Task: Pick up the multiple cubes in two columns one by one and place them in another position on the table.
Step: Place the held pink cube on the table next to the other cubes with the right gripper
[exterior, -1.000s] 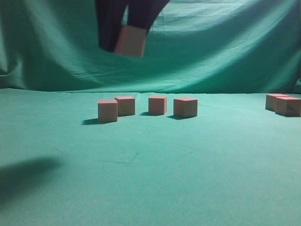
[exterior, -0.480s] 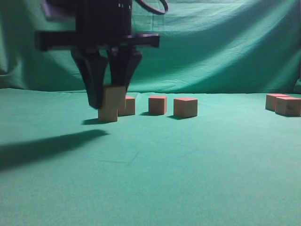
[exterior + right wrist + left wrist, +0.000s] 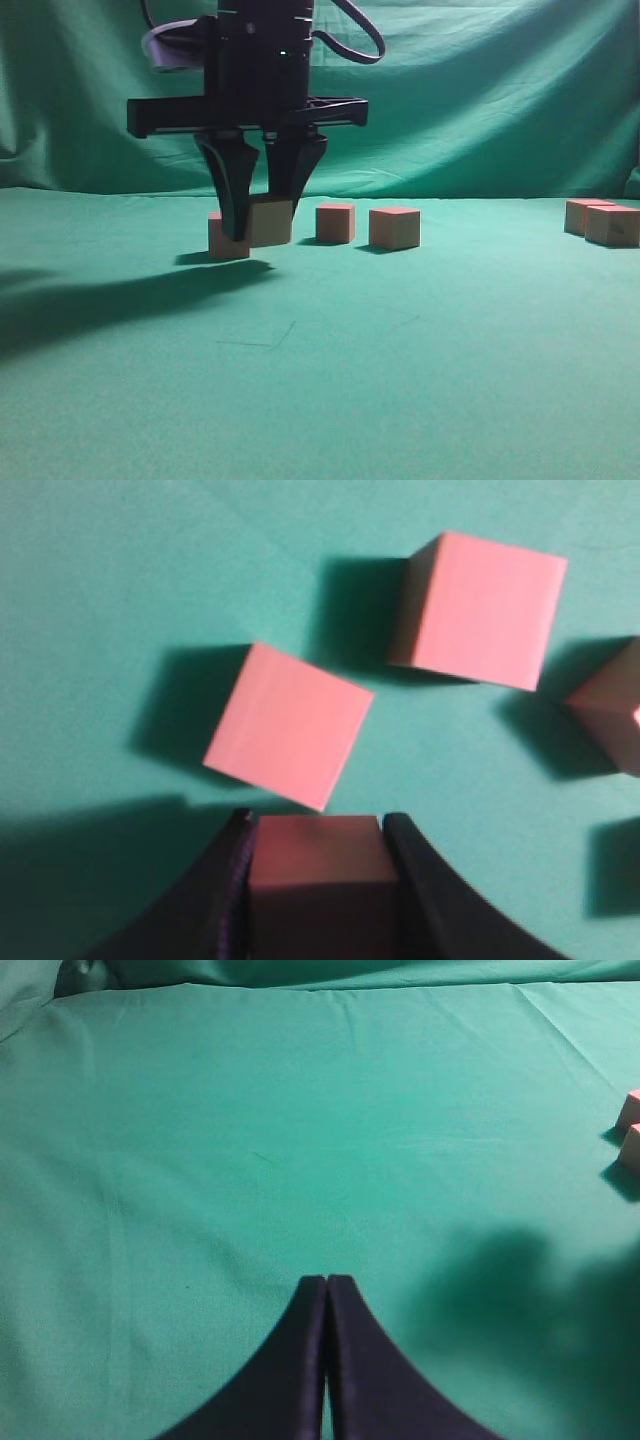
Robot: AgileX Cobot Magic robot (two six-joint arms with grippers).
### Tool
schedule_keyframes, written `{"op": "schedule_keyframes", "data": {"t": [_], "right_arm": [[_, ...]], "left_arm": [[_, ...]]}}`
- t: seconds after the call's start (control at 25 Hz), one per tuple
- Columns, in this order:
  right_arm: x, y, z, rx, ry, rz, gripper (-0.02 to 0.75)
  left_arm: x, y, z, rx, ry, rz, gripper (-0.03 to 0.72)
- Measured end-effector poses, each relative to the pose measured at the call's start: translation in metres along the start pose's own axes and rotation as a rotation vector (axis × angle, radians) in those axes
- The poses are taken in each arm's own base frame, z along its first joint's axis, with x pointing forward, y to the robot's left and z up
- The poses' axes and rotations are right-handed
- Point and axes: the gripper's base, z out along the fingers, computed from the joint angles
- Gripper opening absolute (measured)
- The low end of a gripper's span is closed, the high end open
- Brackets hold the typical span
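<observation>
My right gripper (image 3: 262, 232) has reached across to the left of the exterior view. It is shut on a cube (image 3: 271, 221) and holds it low over the table (image 3: 330, 350). The held cube (image 3: 318, 852) sits between the jaws (image 3: 318, 825) in the right wrist view. Loose cubes lie beyond it there: (image 3: 288, 725), (image 3: 477, 610), (image 3: 610, 715). In the exterior view one cube (image 3: 215, 240) stands just left of the jaws, and two more stand to the right (image 3: 335, 222), (image 3: 394, 228). My left gripper (image 3: 326, 1282) is shut and empty over bare cloth.
Two more cubes (image 3: 612, 225), (image 3: 583, 214) stand at the far right edge. Two cubes (image 3: 630, 1110), (image 3: 631, 1147) show at the right edge of the left wrist view. The wrinkled green backdrop (image 3: 480, 100) hangs behind the table. The arm's shadow lies at the left.
My right gripper has come down from the top of the view with the cube. It has also shifted slightly right, and now hangs low among the row of cubes.
</observation>
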Motion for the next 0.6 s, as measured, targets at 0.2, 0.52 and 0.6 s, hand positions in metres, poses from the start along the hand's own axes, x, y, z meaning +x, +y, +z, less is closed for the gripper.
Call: {"op": "schedule_keyframes", "data": {"t": [0.2,0.52,0.6], "right_arm": [[0.0000,0.0001,0.0008,-0.009,0.002,0.010,0.259],[0.0016,0.0035,0.0087,-0.035,0.025,0.009,0.259],[0.0016,0.0037,0.0087,-0.037,0.025,0.003,0.259]], "left_arm": [[0.0000,0.0000,0.0000,0.000,0.000,0.000,0.000],[0.0000,0.0000,0.0000,0.000,0.000,0.000,0.000],[0.0000,0.0000,0.0000,0.000,0.000,0.000,0.000]]}}
